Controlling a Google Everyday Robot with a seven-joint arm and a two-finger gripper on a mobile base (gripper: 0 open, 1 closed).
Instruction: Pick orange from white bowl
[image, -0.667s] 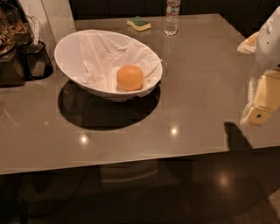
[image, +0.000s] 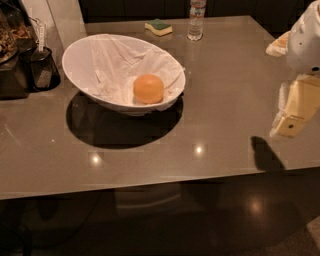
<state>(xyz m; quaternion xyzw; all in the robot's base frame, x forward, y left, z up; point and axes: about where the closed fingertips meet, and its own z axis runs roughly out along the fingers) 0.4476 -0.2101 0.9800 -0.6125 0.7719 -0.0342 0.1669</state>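
Observation:
The orange lies inside the white bowl, on the right side of its white cloth lining, low near the front rim. The bowl stands tilted on the grey-brown table, left of centre. My gripper hangs at the right edge of the view, above the table's right part, well to the right of the bowl and apart from it. Its cream-coloured tip points down and to the left, and its shadow falls on the table near the front edge. It holds nothing that I can see.
A yellow-and-green sponge and a clear water bottle stand at the table's far edge. Dark containers and a rack stand at the far left beside the bowl. The table's front edge runs across the lower view.

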